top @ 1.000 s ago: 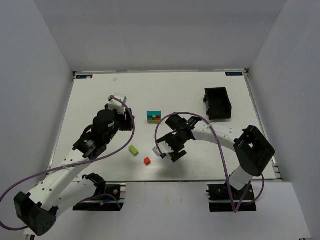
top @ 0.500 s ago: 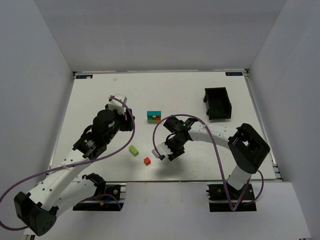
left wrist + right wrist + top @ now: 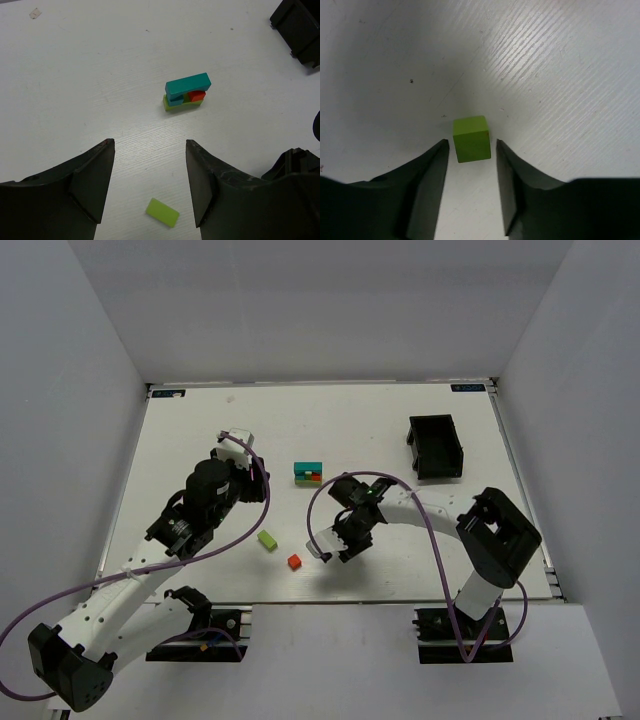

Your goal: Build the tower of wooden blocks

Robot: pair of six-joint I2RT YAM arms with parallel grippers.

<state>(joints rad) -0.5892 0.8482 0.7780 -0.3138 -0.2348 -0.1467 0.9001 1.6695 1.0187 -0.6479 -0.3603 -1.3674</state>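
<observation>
The tower [image 3: 308, 473] stands mid-table: a teal bar on top of red, yellow and lime pieces; it also shows in the left wrist view [image 3: 186, 92]. A flat lime block [image 3: 267, 539] and a red cube [image 3: 294, 561] lie loose nearer the arms. My right gripper [image 3: 324, 545] is open and low over the table. Its fingertips [image 3: 471, 145] flank a lime-green cube [image 3: 471, 137] with small gaps on both sides. This cube is hidden under the gripper in the top view. My left gripper [image 3: 238, 450] is open and empty [image 3: 150, 145], high over the table behind the flat lime block [image 3: 162, 212].
A black open-topped box [image 3: 437, 447] stands at the back right and shows at the top right corner of the left wrist view [image 3: 300, 25]. White walls enclose the table. The right arm's body [image 3: 295, 162] sits at the lower right of the left wrist view.
My right gripper has come down slightly toward the table. The left arm and the blocks have not moved.
</observation>
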